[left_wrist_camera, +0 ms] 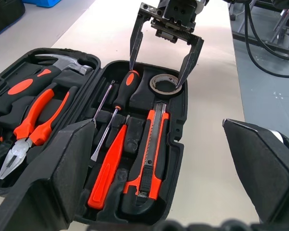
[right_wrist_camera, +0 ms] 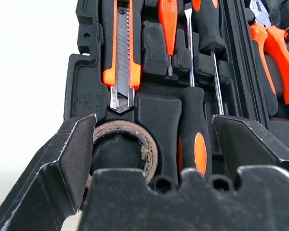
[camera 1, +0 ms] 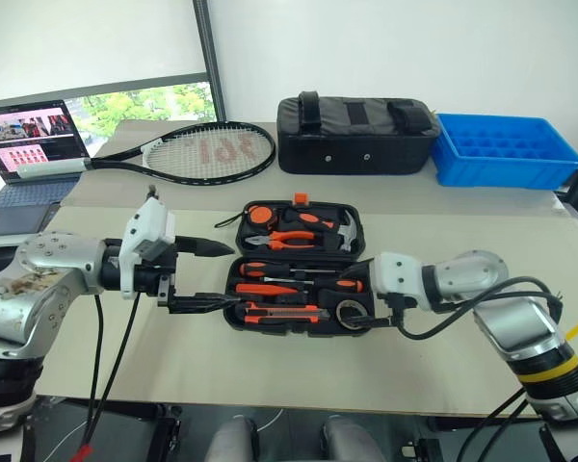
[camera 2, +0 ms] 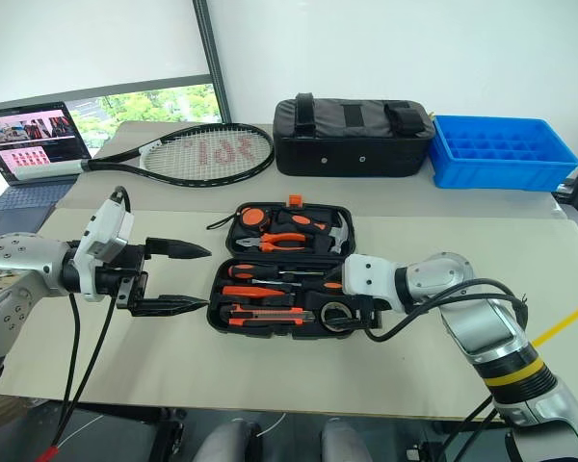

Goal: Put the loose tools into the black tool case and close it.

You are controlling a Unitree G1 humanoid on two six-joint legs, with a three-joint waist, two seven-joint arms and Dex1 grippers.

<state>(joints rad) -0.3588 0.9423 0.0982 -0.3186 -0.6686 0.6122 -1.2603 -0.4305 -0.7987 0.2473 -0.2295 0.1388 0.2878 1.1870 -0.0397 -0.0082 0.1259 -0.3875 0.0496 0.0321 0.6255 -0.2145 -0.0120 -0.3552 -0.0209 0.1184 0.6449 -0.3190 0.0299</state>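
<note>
Both grippers (left_wrist_camera: 159, 60) (camera 2: 178, 279) are open and empty; the tape roll (right_wrist_camera: 123, 154) could be knocked out when the case (camera 1: 361, 236) is closed.

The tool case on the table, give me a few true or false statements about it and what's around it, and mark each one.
1. The black tool case lies open. True.
2. The utility knife sits in a slot of the case. True.
3. The right gripper is shut on the tape roll. False: its fingers stand open over the roll's end of the case.
4. The tennis racket lies inside the blue tray. False: it lies on the table beyond the case.
5. The left gripper is open, beside the case. True.
</note>
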